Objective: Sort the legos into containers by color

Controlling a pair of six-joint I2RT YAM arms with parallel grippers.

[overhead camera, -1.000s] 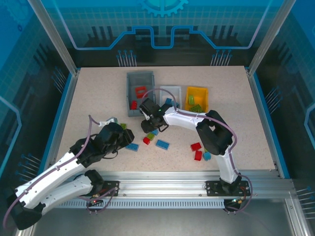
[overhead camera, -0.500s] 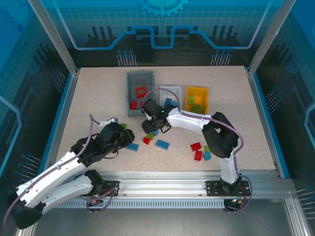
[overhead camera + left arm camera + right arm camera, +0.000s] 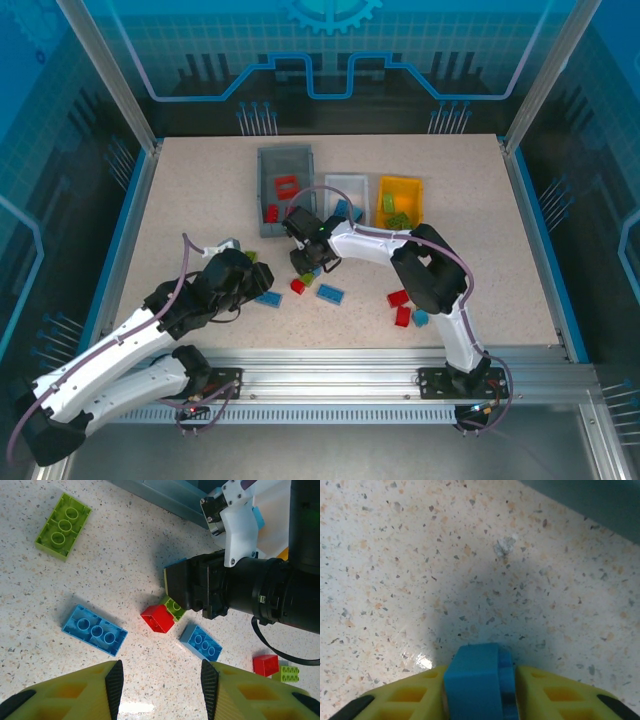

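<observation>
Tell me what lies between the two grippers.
In the left wrist view, a red brick, a green brick and a loose blue brick lie between the left gripper and the right gripper.

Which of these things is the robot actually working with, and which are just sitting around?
Part of the job: blue brick in the right gripper; loose red brick and lime brick; dark grey bin, white bin, orange-yellow bin.
Just there: table, front metal rail, blue back panel.
</observation>
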